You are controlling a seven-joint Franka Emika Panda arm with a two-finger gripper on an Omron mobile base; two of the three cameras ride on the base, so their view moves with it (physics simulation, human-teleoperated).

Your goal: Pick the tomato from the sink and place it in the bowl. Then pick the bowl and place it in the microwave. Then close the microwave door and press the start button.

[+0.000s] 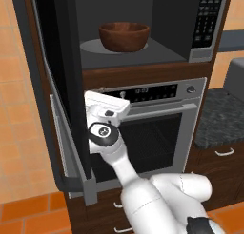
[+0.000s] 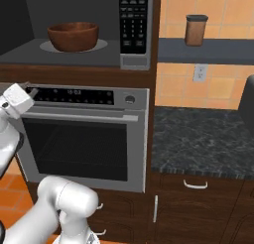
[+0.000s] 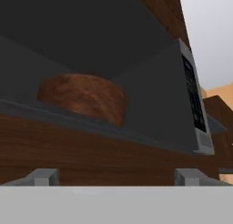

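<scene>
- Orange-tiled kitchen walls are framing a dark wood cabinet column [image 2: 99,74] at centre.
- Large built-in black-fronted microwave [image 1: 209,24] is sitting at 12 o'clock, its wide dark glass microwave door [image 1: 62,85] swinging open toward 9 o'clock.
- Steel wall oven [image 2: 84,134] is sitting directly beneath it.
- Large round dark brown wooden bowl [image 1: 124,36] is resting on the microwave's turntable; I cannot tell what it contains.
- White arm's gripper [image 3: 118,176], at 6 o'clock below the cavity, is standing wide and empty.
</scene>
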